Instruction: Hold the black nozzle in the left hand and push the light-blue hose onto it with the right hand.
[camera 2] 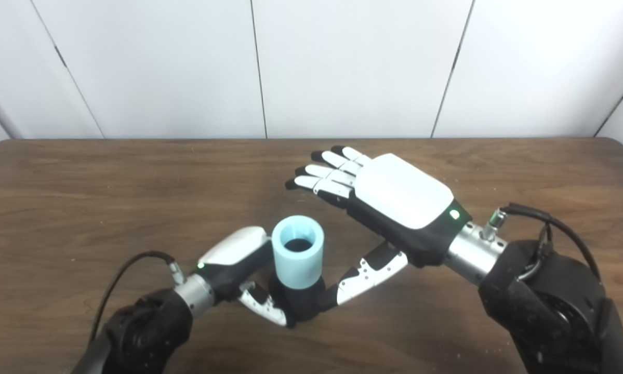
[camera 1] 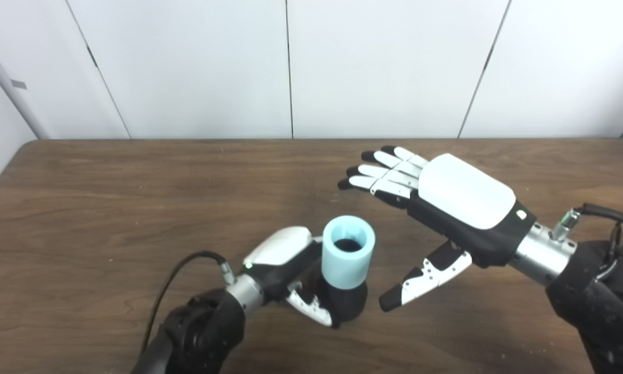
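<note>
The light-blue hose [camera 1: 347,252] is a short upright tube seated over the top of the black nozzle [camera 1: 348,305], whose dark tip shows inside the tube's mouth. My left hand [camera 1: 290,265] is closing around the nozzle's lower black part, thumb in front. My right hand [camera 1: 446,208] hovers to the right of the hose and slightly above it, open, fingers spread flat and thumb pointing down-left; it holds nothing and touches neither the hose nor the nozzle.
The brown wooden table [camera 1: 134,197] stretches to a white panelled wall [camera 1: 290,62] behind. A black cable [camera 1: 176,280] loops off my left wrist, and another cable [camera 1: 607,215] rises from my right wrist.
</note>
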Action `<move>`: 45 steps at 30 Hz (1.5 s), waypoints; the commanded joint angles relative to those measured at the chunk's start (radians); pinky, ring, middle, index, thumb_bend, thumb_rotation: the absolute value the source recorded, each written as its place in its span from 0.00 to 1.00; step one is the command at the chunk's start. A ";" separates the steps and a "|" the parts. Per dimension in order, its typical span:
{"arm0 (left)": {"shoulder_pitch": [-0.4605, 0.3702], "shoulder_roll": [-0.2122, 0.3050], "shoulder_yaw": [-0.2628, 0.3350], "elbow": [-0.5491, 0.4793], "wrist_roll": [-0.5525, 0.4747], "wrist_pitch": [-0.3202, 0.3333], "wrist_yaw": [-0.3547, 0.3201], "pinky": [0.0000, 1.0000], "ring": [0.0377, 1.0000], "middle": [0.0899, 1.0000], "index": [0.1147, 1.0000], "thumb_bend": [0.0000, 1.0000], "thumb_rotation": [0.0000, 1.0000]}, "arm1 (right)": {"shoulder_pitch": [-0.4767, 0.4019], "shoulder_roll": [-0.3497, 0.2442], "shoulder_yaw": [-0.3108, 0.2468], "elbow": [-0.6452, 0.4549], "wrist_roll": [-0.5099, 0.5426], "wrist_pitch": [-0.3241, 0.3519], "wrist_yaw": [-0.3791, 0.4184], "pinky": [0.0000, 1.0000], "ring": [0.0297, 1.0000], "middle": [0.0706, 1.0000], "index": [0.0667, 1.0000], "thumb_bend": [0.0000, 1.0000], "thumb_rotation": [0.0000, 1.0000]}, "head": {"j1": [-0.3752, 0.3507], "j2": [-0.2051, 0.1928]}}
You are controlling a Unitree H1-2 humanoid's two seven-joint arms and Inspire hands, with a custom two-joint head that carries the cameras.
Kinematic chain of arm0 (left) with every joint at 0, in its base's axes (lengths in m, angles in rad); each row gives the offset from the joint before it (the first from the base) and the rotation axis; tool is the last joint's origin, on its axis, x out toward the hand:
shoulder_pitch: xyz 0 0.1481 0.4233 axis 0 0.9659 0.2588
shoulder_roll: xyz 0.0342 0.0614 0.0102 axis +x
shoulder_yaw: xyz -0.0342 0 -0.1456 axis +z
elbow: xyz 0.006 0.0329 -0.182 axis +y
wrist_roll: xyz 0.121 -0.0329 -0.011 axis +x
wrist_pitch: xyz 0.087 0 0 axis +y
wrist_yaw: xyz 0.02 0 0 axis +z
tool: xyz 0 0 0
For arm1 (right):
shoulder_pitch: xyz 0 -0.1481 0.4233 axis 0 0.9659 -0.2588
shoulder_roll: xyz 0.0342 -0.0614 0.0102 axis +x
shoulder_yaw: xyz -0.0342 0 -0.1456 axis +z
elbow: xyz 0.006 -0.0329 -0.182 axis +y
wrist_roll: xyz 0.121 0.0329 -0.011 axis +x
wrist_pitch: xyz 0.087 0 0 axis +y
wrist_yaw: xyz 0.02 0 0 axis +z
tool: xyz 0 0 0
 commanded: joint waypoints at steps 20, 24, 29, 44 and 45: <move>-0.023 0.043 0.058 -0.047 -0.058 -0.018 0.010 0.90 0.88 0.85 0.80 0.92 0.11 | -0.018 -0.022 -0.025 -0.014 0.019 -0.009 -0.022 1.00 0.98 0.92 0.89 0.64 0.70 | -0.002 0.005; -0.045 0.066 0.105 -0.085 -0.130 0.006 -0.021 0.92 0.88 0.86 0.81 0.93 0.12 | -0.018 -0.024 -0.032 -0.010 0.029 -0.009 -0.026 1.00 0.98 0.92 0.89 0.64 0.70 | 0.000 0.004; -0.070 0.102 0.185 -0.136 -0.243 0.066 -0.055 0.85 0.86 0.86 0.82 0.96 0.15 | -0.028 -0.034 -0.042 -0.005 0.040 -0.004 -0.028 1.00 0.98 0.92 0.88 0.64 0.70 | 0.002 0.003; -0.042 0.071 0.443 -0.200 -0.492 0.082 0.025 0.89 0.86 0.86 0.82 0.96 0.06 | 0.008 -0.071 -0.097 0.078 0.086 -0.006 -0.071 1.00 0.97 0.91 0.90 0.65 0.77 | 0.000 0.002; -0.035 0.069 0.460 -0.196 -0.509 0.080 0.042 0.88 0.85 0.85 0.82 0.96 0.06 | 0.014 -0.072 -0.105 0.089 0.102 0.003 -0.076 1.00 0.97 0.91 0.90 0.65 0.77 | 0.003 0.000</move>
